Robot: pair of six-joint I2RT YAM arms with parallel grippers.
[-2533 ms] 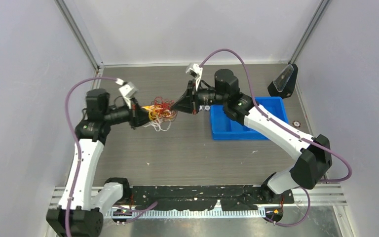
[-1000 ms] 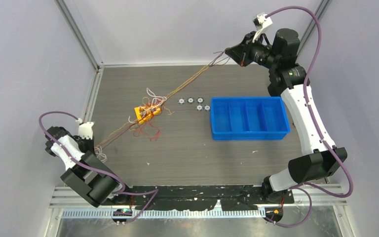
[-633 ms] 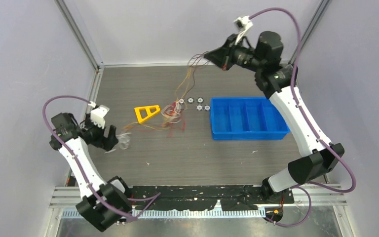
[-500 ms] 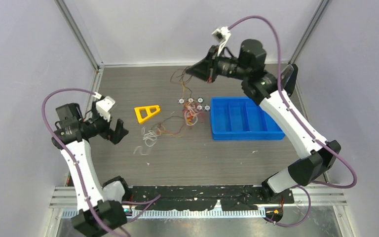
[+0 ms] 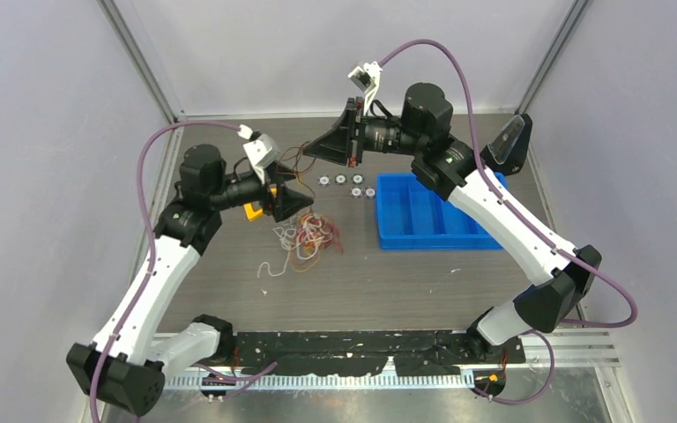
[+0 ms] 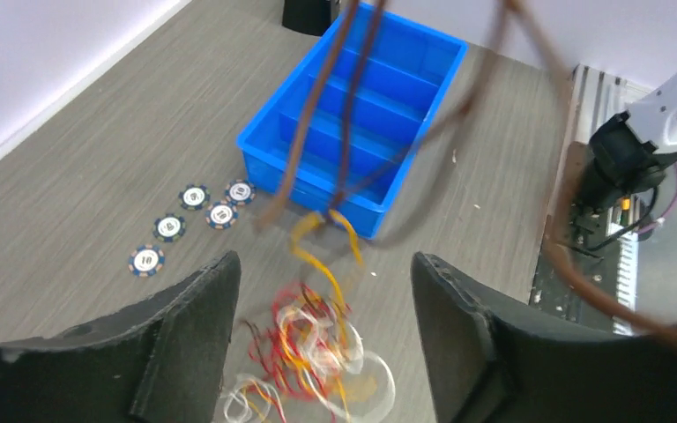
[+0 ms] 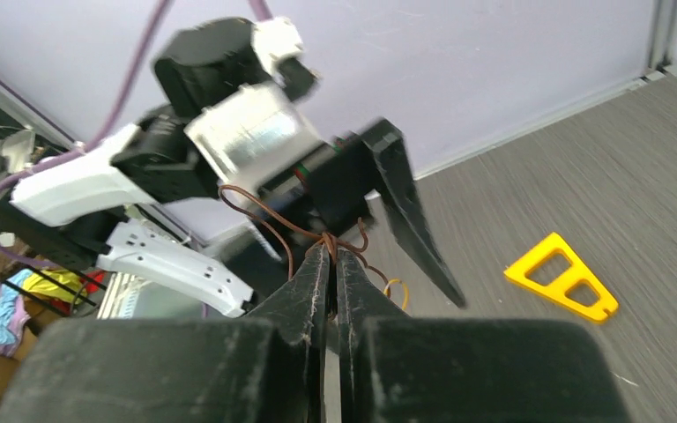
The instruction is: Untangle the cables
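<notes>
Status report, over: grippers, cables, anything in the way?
Left gripper open over the cables. Right gripper shut on brown strands. Cables clumped, untangling not done. Chips and blue bin nearby, not blocking.

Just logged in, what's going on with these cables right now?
The right claw is shut on a few brown cables, held up off the table. The left claw is open over the clump, gripping nothing. The clump lies tangled on the table, apart from the bin.

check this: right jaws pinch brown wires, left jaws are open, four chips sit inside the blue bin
Wrong on the chips: they lie on the table beside the blue bin, not in it, per the left wrist view. The rest holds.
</notes>
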